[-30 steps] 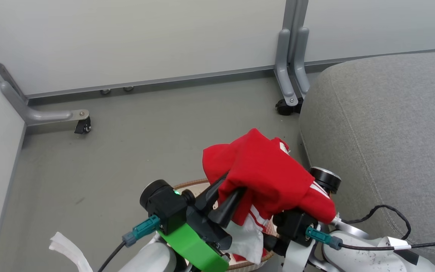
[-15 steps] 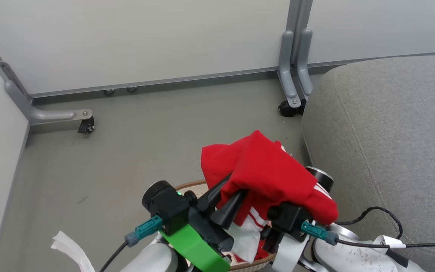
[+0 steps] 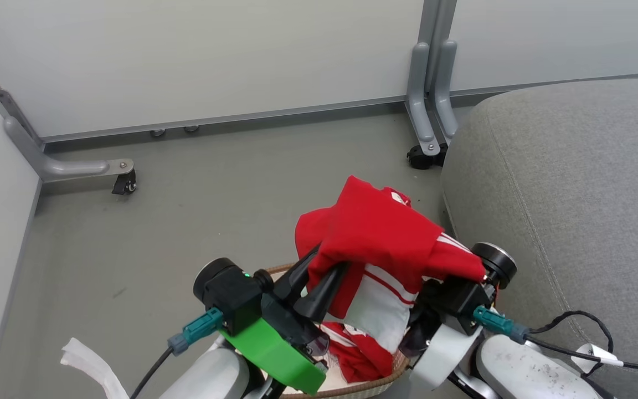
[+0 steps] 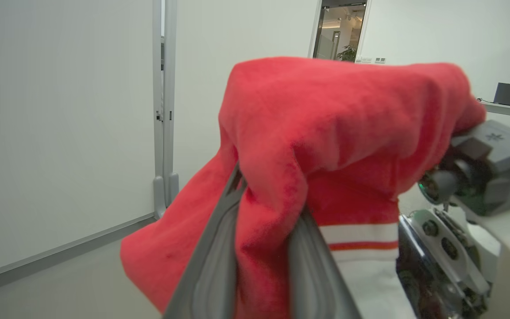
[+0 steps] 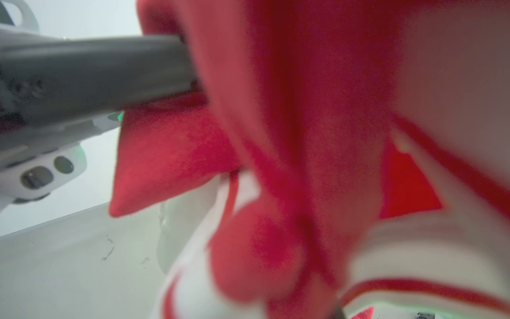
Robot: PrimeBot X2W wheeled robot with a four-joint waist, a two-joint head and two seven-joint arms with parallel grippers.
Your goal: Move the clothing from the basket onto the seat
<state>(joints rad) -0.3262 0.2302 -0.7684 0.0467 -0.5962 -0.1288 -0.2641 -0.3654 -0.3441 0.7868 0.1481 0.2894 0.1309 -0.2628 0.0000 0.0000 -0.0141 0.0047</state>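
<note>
My left gripper is closed on the red garment, which hangs above the basket, beside the grey seat. The garment covers my right gripper, so I cannot tell its state.

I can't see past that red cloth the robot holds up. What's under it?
Below the lifted red garment sits the basket, with more red-and-white fabric lying in it. The hanging cloth hides most of the basket's inside, so anything else there can't be seen.
</note>
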